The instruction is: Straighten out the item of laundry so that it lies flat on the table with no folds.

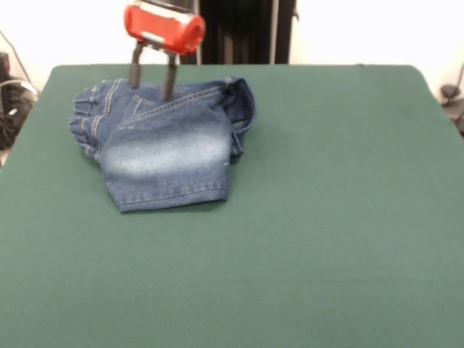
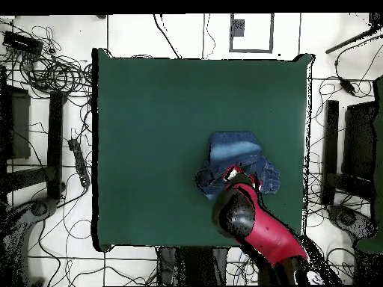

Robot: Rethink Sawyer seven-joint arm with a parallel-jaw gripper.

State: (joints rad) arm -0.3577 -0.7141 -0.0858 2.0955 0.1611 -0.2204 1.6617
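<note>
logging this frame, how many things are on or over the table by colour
blue: 1, the folded jeans
red and black: 1, the gripper over the jeans, fingers apart
green: 1, the table itself
total: 3

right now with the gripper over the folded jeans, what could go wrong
The gripper is open, its fingers hovering above the jeans, which lie doubled over in layers. Closing on them may pinch several layers together, so a pull would drag the whole bundle across the table rather than unfold it. The jeans also sit near one table edge and could slide off.
</note>
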